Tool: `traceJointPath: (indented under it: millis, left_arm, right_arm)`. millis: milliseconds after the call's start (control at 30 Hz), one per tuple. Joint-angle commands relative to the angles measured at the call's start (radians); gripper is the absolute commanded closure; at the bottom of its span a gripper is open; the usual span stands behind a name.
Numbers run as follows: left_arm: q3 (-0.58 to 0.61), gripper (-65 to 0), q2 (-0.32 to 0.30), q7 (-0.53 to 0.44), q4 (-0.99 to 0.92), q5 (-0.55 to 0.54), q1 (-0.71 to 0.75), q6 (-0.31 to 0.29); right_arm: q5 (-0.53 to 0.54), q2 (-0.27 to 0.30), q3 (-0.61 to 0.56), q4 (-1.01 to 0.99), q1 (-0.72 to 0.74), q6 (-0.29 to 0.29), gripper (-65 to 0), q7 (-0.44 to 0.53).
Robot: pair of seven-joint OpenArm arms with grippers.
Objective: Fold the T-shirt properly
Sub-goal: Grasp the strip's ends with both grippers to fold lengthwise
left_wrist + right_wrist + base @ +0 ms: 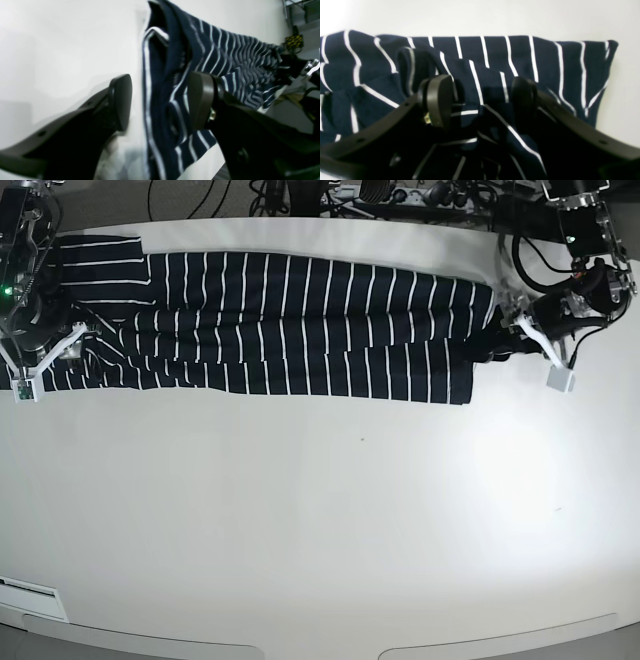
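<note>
The T-shirt (pixel 300 320), dark navy with thin white stripes, lies as a long band across the back of the white table (pixel 350 510). My left gripper (pixel 162 102) is open at the band's right end (pixel 487 345). A folded edge of the T-shirt (pixel 225 55) runs between its fingers (pixel 122 102) without being pinched. My right gripper (pixel 481 100) is open at the band's left end (pixel 88 338). It hangs high over bunched folds of the T-shirt (pixel 495 55), and its pads (pixel 437 100) stand wide apart.
Cables and equipment (pixel 400 195) crowd the table's far edge. A yellow-and-black object (pixel 295 41) lies past the shirt in the left wrist view. A white label (pixel 20 585) sits at the front left corner.
</note>
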Motion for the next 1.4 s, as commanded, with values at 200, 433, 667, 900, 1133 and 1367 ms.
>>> traceJointPath:
  millis: [200,433,667,900,1133,1367]
  left_arm:
    - [0.035,-37.3,0.03,0.037,0.005,0.047,0.013,0.009]
    - [0.043,-37.3,0.067,0.025,0.005,0.047,0.012,0.008]
    - [0.043,-29.4,0.102,0.0,0.005,0.081,-0.008,-0.005]
    - [0.032,0.0,0.098,-0.054,0.005,0.208,-0.064,0.025]
    - [-0.011,0.0,0.077,-0.064,0.005,0.225,-0.076,0.024]
    - [-0.076,0.0,0.004,-0.064,0.005,0.217,-0.076,0.024]
  right_arm:
    - [0.012,0.019,0.006,0.036,0.006,0.002,-39.4,-0.002]
    - [0.015,0.019,0.006,0.036,0.006,0.012,-39.4,-0.005]
    - [0.016,0.019,0.006,0.035,0.006,0.03,-39.4,-0.005]
    - [0.015,0.019,0.006,0.036,0.006,0.084,-39.4,0.025]
    - [0.015,0.02,0.006,0.075,0.084,0.098,-39.4,0.051]
    - [0.016,0.019,0.006,0.131,0.118,0.098,-28.3,0.025]
